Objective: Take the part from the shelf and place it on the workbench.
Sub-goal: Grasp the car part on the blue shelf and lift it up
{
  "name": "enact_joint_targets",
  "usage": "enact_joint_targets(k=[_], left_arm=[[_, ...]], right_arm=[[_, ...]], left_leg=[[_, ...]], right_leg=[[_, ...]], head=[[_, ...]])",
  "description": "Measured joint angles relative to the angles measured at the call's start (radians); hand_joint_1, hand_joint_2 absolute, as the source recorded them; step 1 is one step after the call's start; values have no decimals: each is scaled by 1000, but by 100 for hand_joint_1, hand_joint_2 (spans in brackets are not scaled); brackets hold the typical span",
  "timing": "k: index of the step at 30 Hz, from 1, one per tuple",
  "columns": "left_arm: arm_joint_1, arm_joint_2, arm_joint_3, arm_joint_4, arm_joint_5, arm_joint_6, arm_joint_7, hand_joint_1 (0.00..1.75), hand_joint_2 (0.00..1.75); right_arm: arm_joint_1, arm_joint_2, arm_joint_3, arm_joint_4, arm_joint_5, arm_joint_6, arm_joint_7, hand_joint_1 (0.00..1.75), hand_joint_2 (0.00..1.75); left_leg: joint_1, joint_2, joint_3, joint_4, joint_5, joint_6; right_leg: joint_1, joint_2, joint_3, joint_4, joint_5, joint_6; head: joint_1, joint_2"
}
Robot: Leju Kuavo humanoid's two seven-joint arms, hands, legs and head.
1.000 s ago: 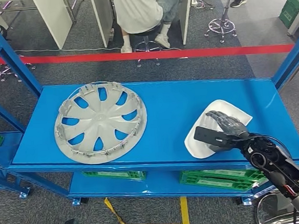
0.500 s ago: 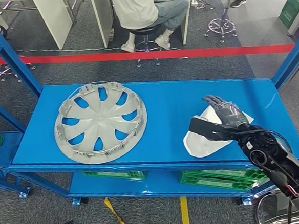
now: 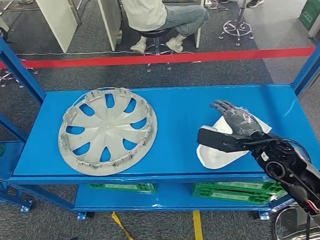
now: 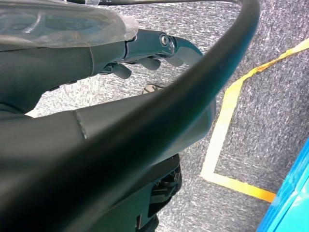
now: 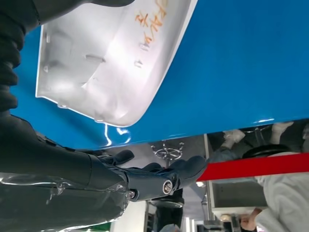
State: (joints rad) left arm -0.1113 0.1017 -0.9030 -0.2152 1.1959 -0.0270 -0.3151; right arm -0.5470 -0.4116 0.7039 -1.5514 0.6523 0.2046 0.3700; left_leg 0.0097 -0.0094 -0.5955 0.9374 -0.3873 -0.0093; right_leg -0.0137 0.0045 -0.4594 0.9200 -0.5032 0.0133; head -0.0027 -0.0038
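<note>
The white curved plastic cover part (image 3: 219, 151) lies on the right side of the blue metal shelf (image 3: 179, 118), near its front edge. The right hand (image 3: 233, 127) is spread over it, fingers (image 3: 224, 109) extended across its upper side and the thumb over the part; whether it actually grips the part cannot be told. In the right wrist view the part (image 5: 109, 63) shows orange handwriting. A silver plastic hubcap (image 3: 107, 130) lies well apart on the shelf's left side. The left hand (image 4: 153, 48) hangs above grey carpet, fingers loosely curled and holding nothing. Behind a red floor line (image 3: 154, 59) a person (image 3: 154, 10) sits on a stool.
</note>
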Motion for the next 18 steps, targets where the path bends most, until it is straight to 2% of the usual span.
enact_joint_targets(k=[18], left_arm=[[-1, 0, 0, 0, -13, 0, 9, 0, 0]], right_arm=[[0, 4, -7, 60, -56, -42, -14, 0, 175]], left_leg=[[0, 0, 0, 0, 0, 0]], right_leg=[[0, 0, -1, 0, 0, 0]], head=[[0, 0]])
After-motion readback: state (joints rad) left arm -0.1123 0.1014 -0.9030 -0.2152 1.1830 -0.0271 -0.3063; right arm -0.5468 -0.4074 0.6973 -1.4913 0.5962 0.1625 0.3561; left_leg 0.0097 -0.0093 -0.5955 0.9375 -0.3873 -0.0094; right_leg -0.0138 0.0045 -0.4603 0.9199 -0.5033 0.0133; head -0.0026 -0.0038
